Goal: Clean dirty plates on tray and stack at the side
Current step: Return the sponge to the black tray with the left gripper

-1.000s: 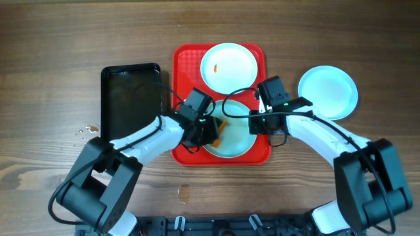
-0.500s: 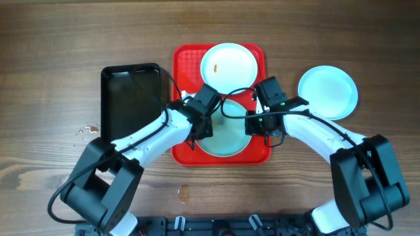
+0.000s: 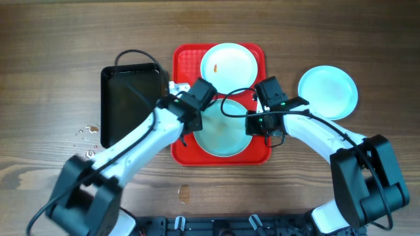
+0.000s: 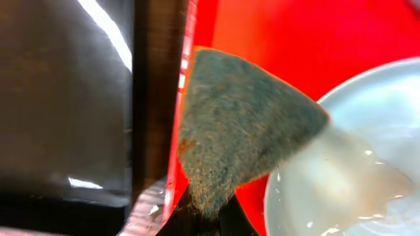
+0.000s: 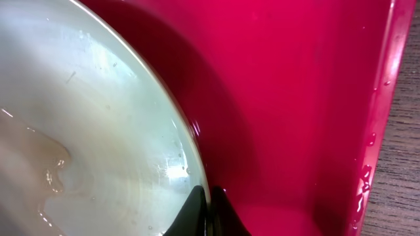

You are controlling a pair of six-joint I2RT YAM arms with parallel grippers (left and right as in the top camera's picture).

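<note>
The red tray point(image 3: 186, 60) holds two plates. The far plate point(image 3: 228, 67) has an orange smear. The near plate point(image 3: 223, 134) is wet and shows no orange; it also shows in the left wrist view point(image 4: 354, 151) and the right wrist view point(image 5: 85, 131). A third plate point(image 3: 328, 92) lies on the table to the right. My left gripper point(image 3: 190, 115) is shut on a grey-green scrubbing sponge point(image 4: 243, 131) above the tray's left edge point(image 4: 190, 59). My right gripper point(image 5: 209, 203) is shut on the near plate's right rim, over the tray point(image 5: 295, 98).
A black rectangular tray point(image 3: 128, 98) lies left of the red tray, close to my left gripper; it shows in the left wrist view point(image 4: 59, 98). Water drops point(image 3: 88, 131) lie on the wooden table left of it.
My left gripper has moved the sponge left, off the near plate toward the tray's left edge. The orange on the near plate is gone. The right gripper has held still.
</note>
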